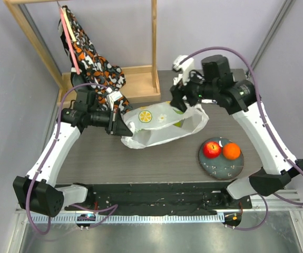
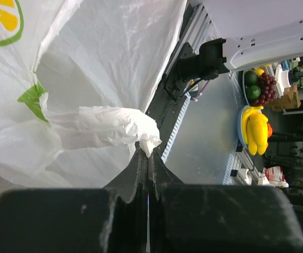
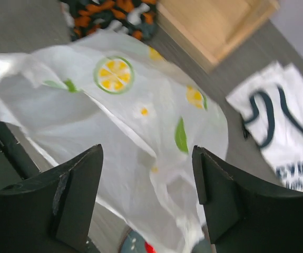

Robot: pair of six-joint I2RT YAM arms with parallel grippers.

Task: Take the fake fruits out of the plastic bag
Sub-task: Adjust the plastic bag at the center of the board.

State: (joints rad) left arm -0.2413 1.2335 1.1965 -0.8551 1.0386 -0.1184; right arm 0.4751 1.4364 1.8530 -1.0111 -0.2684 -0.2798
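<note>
One apple, one orange plated — in full in top view only, left hand pinching bag, right hand wide.

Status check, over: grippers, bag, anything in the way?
Left gripper shut on plastic bag, left end. Right gripper open above bag. Red apple, orange on plate. No obstruction seen.

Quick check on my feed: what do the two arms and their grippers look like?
The left arm and right arm match: white links between black joint housings, each trailed by a looping purple cable. The left gripper and right gripper have matte black, blocky fingers tapering toward the tips. No markings are legible.
</note>
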